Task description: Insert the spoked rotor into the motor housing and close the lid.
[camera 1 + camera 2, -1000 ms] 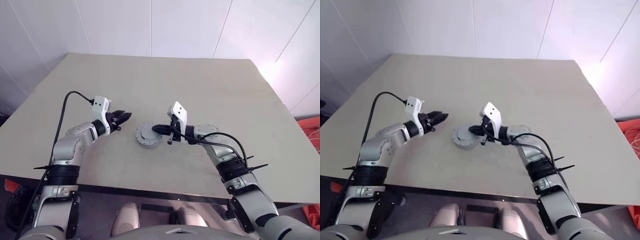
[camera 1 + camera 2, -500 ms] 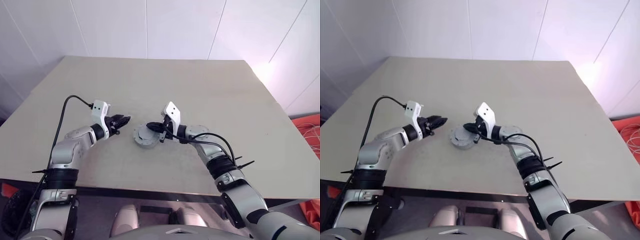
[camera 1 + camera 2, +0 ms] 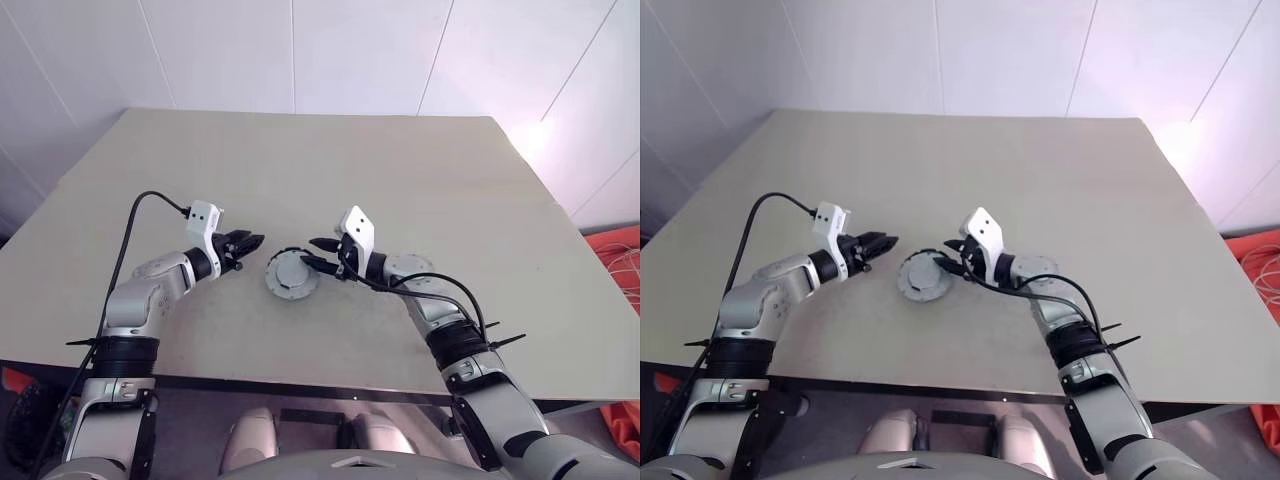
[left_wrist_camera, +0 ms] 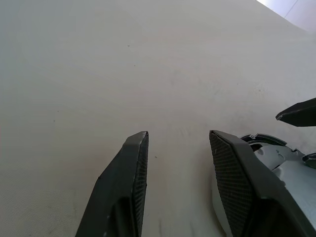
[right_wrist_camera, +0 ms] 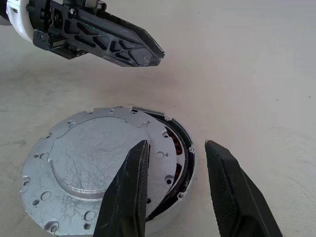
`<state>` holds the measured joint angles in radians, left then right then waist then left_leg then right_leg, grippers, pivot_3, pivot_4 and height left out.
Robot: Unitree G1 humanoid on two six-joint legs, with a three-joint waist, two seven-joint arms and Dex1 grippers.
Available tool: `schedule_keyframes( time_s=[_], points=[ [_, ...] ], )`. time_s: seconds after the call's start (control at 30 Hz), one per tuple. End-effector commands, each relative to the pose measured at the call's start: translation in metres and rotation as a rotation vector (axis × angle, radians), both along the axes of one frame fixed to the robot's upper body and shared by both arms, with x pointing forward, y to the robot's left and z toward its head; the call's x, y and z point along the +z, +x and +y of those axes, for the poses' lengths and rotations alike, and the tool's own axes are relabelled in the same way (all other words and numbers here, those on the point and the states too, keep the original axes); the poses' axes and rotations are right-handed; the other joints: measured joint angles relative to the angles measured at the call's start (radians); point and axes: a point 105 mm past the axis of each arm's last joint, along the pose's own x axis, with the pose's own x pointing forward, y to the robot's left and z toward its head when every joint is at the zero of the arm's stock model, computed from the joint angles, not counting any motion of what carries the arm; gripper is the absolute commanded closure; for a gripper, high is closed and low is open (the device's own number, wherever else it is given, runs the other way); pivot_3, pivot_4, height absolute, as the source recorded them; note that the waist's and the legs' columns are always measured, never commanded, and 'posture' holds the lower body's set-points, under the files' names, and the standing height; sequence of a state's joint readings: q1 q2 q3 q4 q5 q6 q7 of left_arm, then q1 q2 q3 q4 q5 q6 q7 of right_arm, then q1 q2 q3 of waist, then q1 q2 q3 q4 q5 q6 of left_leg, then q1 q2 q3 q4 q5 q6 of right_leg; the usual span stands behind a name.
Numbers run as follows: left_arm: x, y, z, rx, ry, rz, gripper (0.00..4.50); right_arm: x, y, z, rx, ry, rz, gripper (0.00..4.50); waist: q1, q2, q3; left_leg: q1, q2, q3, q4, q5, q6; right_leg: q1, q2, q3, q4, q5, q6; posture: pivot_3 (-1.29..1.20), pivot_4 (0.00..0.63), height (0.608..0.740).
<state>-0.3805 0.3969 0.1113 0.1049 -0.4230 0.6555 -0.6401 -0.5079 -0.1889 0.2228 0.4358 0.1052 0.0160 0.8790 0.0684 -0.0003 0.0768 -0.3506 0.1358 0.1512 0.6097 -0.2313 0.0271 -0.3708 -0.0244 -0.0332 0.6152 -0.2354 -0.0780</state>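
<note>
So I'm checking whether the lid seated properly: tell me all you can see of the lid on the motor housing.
The lid is a round, pale grey metal disc with a raised, scratched centre and small holes around its rim. It lies flat on the motor housing but sits offset, leaving a crescent of copper windings exposed. The right gripper has open jaws at that exposed edge; whether a finger touches the lid is unclear.

We note silver-grey metal arm links with black bands at the joints, each wrist capped by a white angular camera block. A black cable loops from the left wrist block back along the arm; black cables and zip ties run along the right forearm. The left gripper (image 3: 250,241) and right gripper (image 3: 317,252) carry black tapered fingers (image 4: 129,187) with finely cross-hatched inner pads.
</note>
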Motion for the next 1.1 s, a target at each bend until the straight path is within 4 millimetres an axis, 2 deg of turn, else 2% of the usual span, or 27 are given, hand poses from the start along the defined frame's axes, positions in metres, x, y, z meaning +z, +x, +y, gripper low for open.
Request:
schedule_keyframes(
  time_s=[0.03,0.17,0.3,0.47,0.73,1.1],
  points=[
    [0.013,-0.001,0.002,-0.013,0.008,-0.041,2.43,0.011,-0.006,0.013,0.040,0.014,-0.093,1.58,-0.001,0.000,0.000,0.000,0.000,0.000,0.000,0.000,0.000,0.000,0.000,0.000,0.000,0.000,0.000,0.00,0.000,0.740],
    [0.013,-0.002,0.003,-0.010,0.009,-0.038,2.43,0.039,0.002,0.012,-0.003,0.076,-0.181,0.26,0.000,0.000,0.000,0.000,0.000,0.000,-0.001,0.000,0.000,0.000,0.000,0.000,0.000,0.000,0.000,0.00,0.000,0.740],
    [0.013,-0.001,0.002,-0.007,0.007,-0.040,2.43,0.047,-0.001,0.013,0.028,0.066,-0.209,0.26,0.002,0.000,0.000,0.000,0.000,0.000,-0.001,0.000,0.000,0.000,0.000,0.000,-0.001,0.000,0.000,0.00,0.000,0.740],
    [0.013,-0.001,0.001,-0.010,0.007,-0.040,2.43,0.042,-0.013,0.018,0.077,0.032,-0.210,0.26,0.001,0.000,0.000,0.000,0.000,0.000,-0.002,0.000,0.000,0.000,0.000,0.000,-0.003,0.000,0.000,0.00,0.000,0.740],
    [0.011,-0.006,0.004,-0.010,0.014,-0.026,2.43,0.037,-0.022,0.021,0.068,0.057,-0.155,0.12,0.001,0.000,0.000,-0.001,0.000,0.000,-0.004,0.000,0.000,0.001,0.000,0.000,-0.005,0.000,0.000,0.00,0.000,0.740],
    [0.009,-0.015,0.011,0.000,0.026,-0.006,2.43,0.004,-0.021,0.029,0.030,0.000,-0.114,0.12,0.001,0.000,0.000,0.000,0.000,0.000,-0.005,0.000,0.000,0.001,0.000,-0.001,-0.006,0.000,0.000,0.00,0.000,0.740]
  ],
)
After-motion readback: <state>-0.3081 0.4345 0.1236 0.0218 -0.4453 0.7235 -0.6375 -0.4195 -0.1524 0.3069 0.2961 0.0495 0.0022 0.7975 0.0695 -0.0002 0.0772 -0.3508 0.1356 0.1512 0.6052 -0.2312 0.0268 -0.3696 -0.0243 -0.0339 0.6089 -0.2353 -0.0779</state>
